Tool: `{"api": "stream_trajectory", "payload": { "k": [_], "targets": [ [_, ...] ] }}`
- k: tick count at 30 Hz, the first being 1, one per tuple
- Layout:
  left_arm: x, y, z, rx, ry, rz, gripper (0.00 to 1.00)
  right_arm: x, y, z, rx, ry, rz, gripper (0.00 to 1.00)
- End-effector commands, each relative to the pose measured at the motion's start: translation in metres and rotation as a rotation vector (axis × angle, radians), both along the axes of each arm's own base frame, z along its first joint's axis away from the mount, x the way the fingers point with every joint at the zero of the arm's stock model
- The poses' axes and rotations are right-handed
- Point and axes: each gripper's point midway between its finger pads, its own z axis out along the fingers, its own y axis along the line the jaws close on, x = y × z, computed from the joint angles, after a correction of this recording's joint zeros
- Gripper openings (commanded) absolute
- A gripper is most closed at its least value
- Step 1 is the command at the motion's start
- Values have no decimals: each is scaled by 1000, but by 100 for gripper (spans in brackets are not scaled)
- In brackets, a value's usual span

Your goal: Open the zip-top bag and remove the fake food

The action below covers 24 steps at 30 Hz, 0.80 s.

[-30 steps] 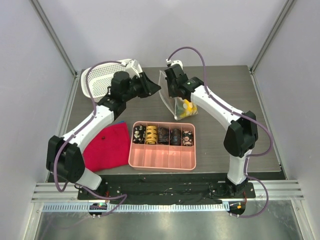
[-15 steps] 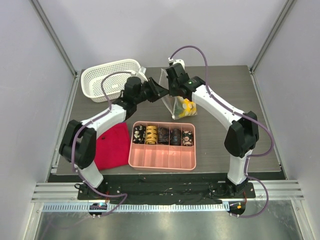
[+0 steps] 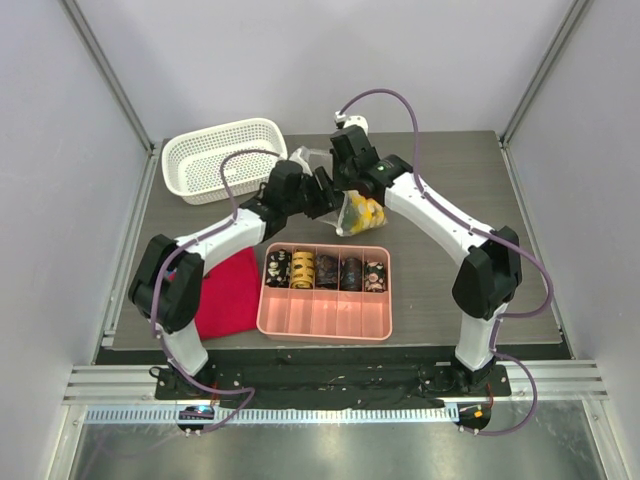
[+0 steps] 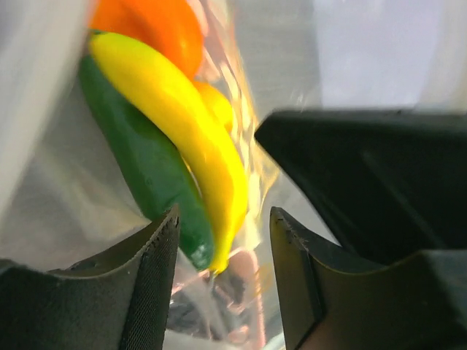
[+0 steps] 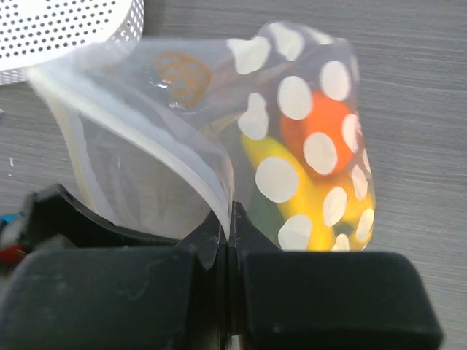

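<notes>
The zip-top bag (image 3: 349, 221), clear with cream spots, hangs behind the pink tray, its mouth gaping open. My right gripper (image 3: 345, 183) is shut on the bag's rim (image 5: 228, 211) and holds it up. Inside the bag lie a yellow banana (image 4: 182, 124), a green piece (image 4: 146, 164) and an orange piece (image 4: 164, 25); the orange piece (image 5: 321, 131) also shows through the spotted wall. My left gripper (image 3: 327, 191) is open at the bag's mouth, and the banana's tip hangs just ahead of its fingertips (image 4: 157, 281). It grips nothing.
A white lattice basket (image 3: 222, 160) stands at the back left, its edge in the right wrist view (image 5: 66, 29). A pink tray (image 3: 325, 315) with several dark patterned cylinders sits in front of the bag. A red cloth (image 3: 228, 290) lies at the left front.
My left arm has moved a little right and down to the bag's mouth. My right gripper keeps its hold on the rim and the bag has shifted slightly left.
</notes>
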Motion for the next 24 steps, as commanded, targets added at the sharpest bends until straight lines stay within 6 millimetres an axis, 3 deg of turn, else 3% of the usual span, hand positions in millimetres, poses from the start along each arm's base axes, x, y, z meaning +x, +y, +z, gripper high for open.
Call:
{"api": "stream_trajectory", "payload": {
  "k": [1,4,11,16,21,24],
  "targets": [
    [-9,-2,-14,115,-29,-71,52,4,13,52,139,-130,3,1],
    [-13,0,-39,164,16,-104,51,8,19,56,158,-142,12,1],
    [-11,-9,-63,160,57,-161,58,9,25,45,165,-121,16,1],
    [-7,-19,-70,126,72,-193,65,7,22,28,145,-92,5,1],
    [-7,-40,-59,29,43,-300,71,5,21,20,137,-75,5,1],
    [6,-33,-61,18,72,-242,72,5,23,21,154,-71,6,1]
  ]
}}
